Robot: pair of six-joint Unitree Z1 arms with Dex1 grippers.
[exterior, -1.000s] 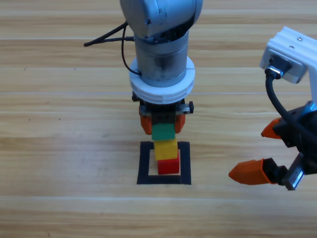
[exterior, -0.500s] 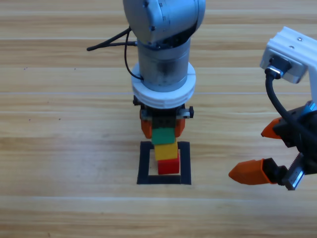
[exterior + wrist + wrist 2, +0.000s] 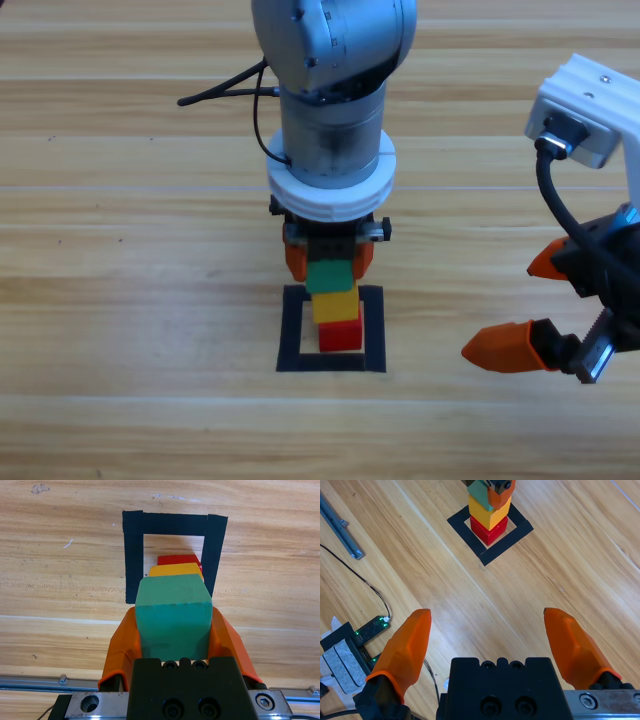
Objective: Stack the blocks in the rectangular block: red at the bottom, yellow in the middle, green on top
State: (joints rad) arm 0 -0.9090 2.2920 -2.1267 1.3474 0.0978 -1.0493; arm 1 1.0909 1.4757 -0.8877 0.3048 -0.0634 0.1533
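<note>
A: Holding the green cube between both orange jaws, the left gripper stands directly over the stack. Why there?

B: Judged from the task, green goes last. The red cube sits at the bottom inside the black tape outline, and the yellow cube rests on it. The gripper lines the green one up above those two.

A: Is green resting on yellow?

B: Cannot tell for sure. In the high view the two colours meet with no visible gap, and the right wrist view shows green directly atop yellow, partly hidden by a jaw. The jaws press on both side faces, so release has not come.

A: And the right gripper?

B: It waits well apart from the stack, at the right side of the table, jaws spread wide and holding nothing. That keeps it clear of the tower.

A: Appearance of the stack?

B: Three plain cubes of like size with matte, flat faces and slightly rounded edges. The left wrist view shows the column leaning a little in perspective, red just visible beyond yellow. All of it falls within the hollow of the outline, nearer its one side than dead centre.

A: Risk?

B: Probably a nudge on opening; the tower is narrow.
</note>
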